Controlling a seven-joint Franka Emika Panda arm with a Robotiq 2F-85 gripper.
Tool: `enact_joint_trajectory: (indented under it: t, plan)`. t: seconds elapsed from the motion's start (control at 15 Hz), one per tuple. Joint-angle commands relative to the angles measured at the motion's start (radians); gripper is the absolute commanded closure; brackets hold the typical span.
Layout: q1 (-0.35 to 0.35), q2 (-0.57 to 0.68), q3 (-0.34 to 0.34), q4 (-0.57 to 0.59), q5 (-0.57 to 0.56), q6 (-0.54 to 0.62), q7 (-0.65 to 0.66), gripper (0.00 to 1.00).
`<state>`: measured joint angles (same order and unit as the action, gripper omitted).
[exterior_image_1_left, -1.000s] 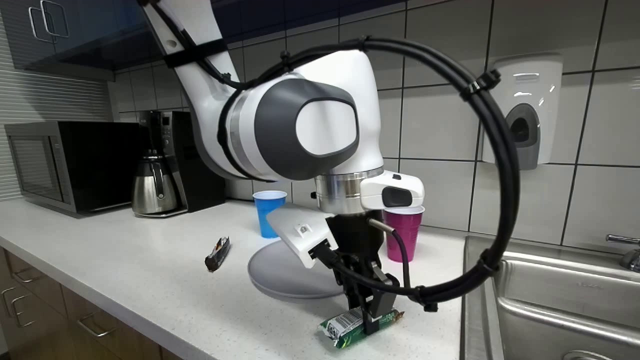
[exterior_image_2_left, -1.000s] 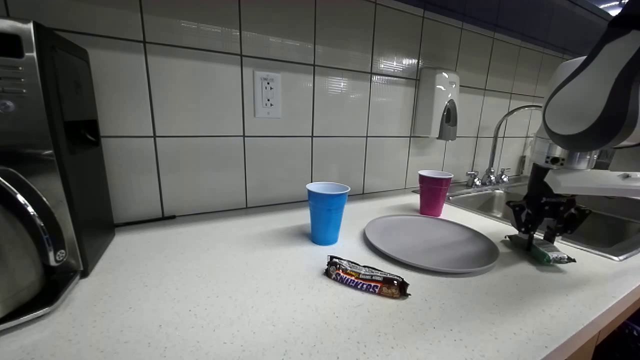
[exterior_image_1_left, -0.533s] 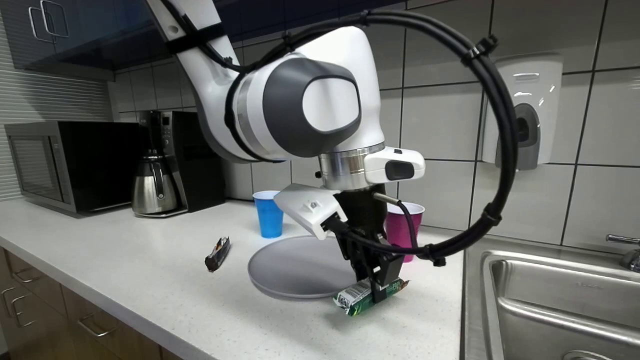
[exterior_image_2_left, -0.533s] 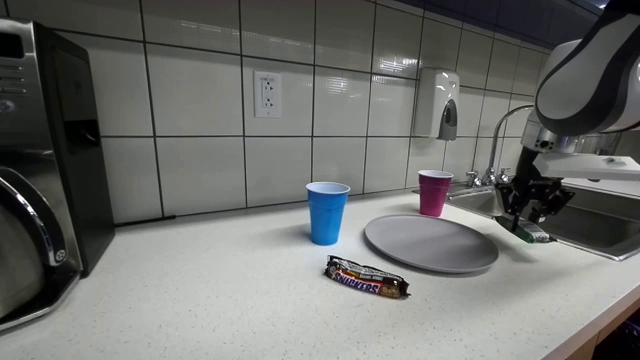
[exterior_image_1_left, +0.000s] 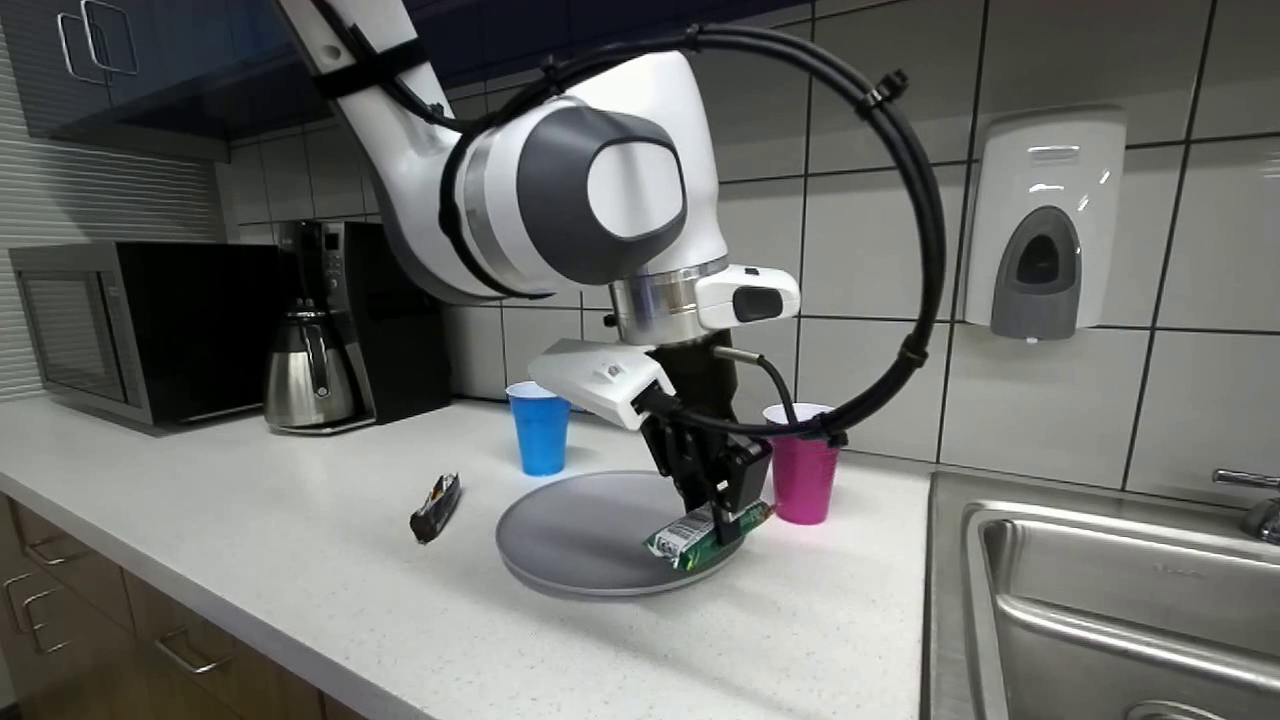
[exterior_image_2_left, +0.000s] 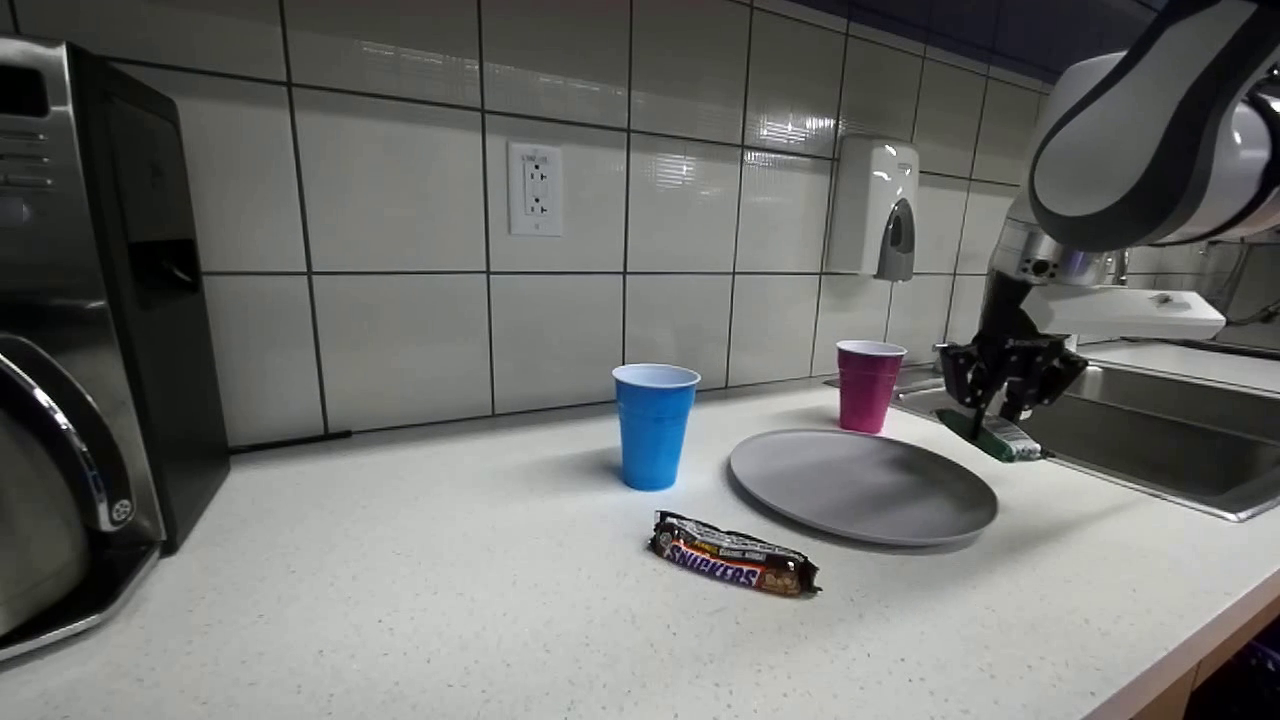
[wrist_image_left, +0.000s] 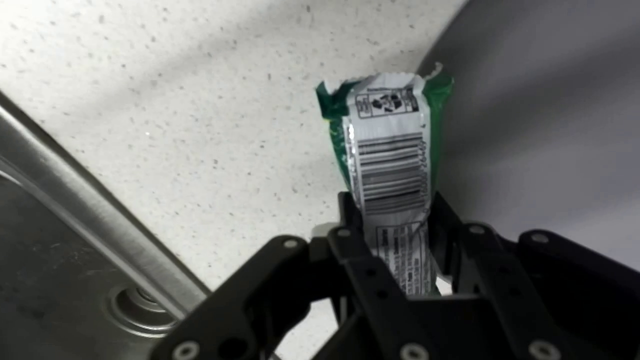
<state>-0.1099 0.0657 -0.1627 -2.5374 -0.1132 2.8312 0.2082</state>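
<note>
Tool (wrist_image_left: 394, 206) hung over the desk (exterior_image_1_left: 380, 580), close to the plate (exterior_image_2_left: 865, 490), clamped on the green bar (wrist_image_left: 392, 155) near mid-length. Judged risk: it could slip or pivot, its surface being slick; low travel could clip the pink cup (exterior_image_2_left: 870, 390). Wrist view resolved the barcode (wrist_image_left: 392, 172) (digits partly readable); Snickers (exterior_image_2_left: 735, 557) showed in both exterior views, not the wrist's.

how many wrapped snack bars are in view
2: one green-and-white wrapped bar held in the black gripper, and one dark-brown Snickers bar lying on the speckled white countertop. Others may be hidden.
</note>
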Motion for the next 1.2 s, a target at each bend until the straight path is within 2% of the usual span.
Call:
enact_joint_trajectory:
  t: [0.0, 0.47, 0.93, 1.0, 1.07, 1.13]
  plan:
    - [0.017, 0.018, 0.034, 0.042, 0.034, -0.019, -0.054, 0.88]
    - [0.032, 0.109, 0.074, 0.121, 0.091, -0.017, -0.117, 0.88]
    - [0.023, 0.191, 0.083, 0.195, 0.111, -0.027, -0.165, 0.88]
    - [0.022, 0.196, 0.085, 0.201, 0.113, -0.031, -0.171, 0.72]
    - [0.025, 0.199, 0.083, 0.205, 0.105, -0.032, -0.171, 0.39]
    - [0.024, 0.2, 0.085, 0.207, 0.107, -0.031, -0.176, 0.37]
